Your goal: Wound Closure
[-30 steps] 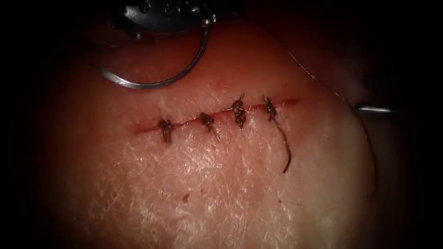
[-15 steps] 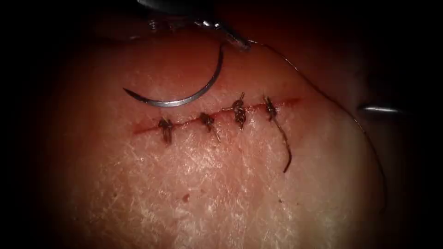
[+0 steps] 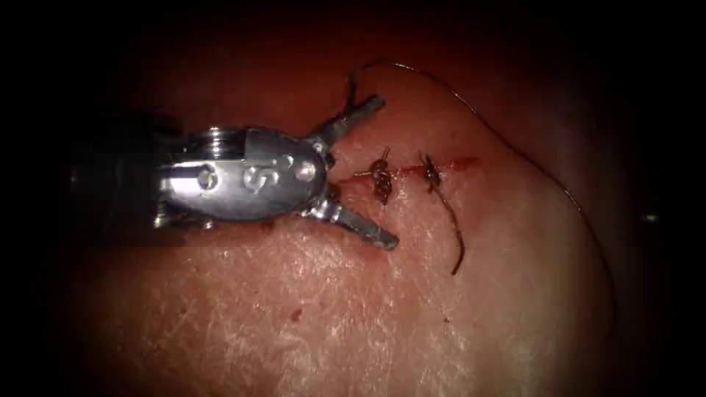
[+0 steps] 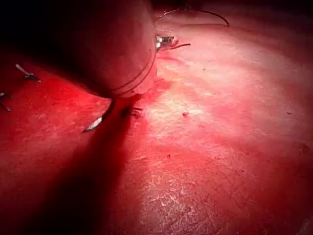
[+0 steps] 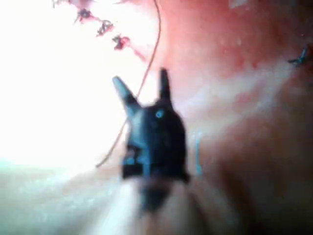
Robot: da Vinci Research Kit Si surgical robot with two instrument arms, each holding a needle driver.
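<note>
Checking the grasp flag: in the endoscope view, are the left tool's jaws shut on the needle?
No: the left tool has its jaws spread wide over the cut, and nothing sits between them.

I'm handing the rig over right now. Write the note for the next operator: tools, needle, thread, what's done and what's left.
Left tool: jaws wide open over the cut, holding nothing.
Right tool: jaws open, holding nothing.
Needle: free on the tissue above the cut, mostly hidden behind the left tool; no part seen piercing the tissue.
Thread: arcs from the needle around to the right.
Done: tied knots along the cut.
Left: the right-hand knot's long tail is untrimmed; the cut's right end is unstitched.
</note>
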